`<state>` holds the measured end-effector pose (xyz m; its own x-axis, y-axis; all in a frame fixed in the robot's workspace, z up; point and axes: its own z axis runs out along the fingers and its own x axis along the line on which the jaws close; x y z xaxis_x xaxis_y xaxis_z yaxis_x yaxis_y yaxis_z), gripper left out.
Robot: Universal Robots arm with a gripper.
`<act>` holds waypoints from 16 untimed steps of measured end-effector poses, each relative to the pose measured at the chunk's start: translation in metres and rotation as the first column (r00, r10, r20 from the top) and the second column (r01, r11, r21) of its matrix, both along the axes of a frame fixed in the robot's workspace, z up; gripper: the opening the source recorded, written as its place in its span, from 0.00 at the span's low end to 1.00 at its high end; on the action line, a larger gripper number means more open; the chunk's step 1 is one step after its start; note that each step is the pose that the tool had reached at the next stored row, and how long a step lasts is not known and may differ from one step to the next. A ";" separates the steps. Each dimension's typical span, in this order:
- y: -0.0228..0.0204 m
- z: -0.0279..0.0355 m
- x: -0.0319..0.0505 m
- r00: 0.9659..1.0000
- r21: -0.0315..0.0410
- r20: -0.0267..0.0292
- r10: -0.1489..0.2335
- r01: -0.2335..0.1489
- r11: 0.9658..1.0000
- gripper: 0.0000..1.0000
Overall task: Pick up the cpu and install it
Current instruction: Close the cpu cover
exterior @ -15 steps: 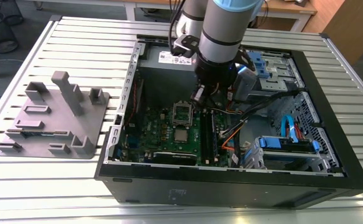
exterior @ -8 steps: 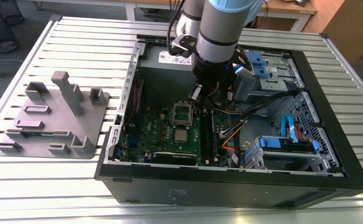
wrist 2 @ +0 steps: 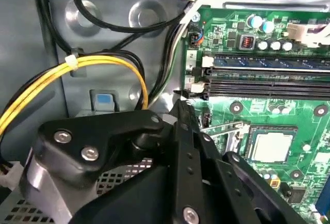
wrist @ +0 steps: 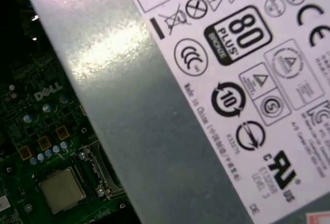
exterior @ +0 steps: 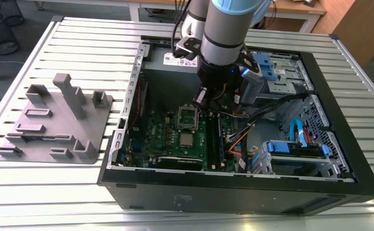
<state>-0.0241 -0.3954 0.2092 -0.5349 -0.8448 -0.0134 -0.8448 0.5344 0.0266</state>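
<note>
One cpu sits in the board; my gripper is shut and empty, and yellow cables nearby may snag it.

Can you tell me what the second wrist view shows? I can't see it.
A black gripper hangs inside an open computer case, beside the green circuit board. A shiny square cpu sits in the board's socket, and yellow cables curve past.

An open computer case lies on the counter, with a plastic holder beside it toward the exterior view's left. Inside the case, the circuit board lies flat on the bottom. The cpu sits on that board, in its socket. The end effector hangs inside the case, above the board, near the power supply.
</note>
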 end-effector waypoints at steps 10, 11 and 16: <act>-0.0009 0.0098 -0.0001 1.000 0.000 0.001 0.005 -0.005 1.000 0.11; -0.0014 0.0098 -0.0001 1.000 0.000 0.001 0.012 -0.012 1.000 0.11; -0.0041 0.0093 -0.0002 0.999 0.000 0.001 0.049 -0.049 0.999 0.11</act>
<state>-0.0244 -0.3996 0.2185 -0.4928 -0.8700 -0.0140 -0.8700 0.4924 0.0261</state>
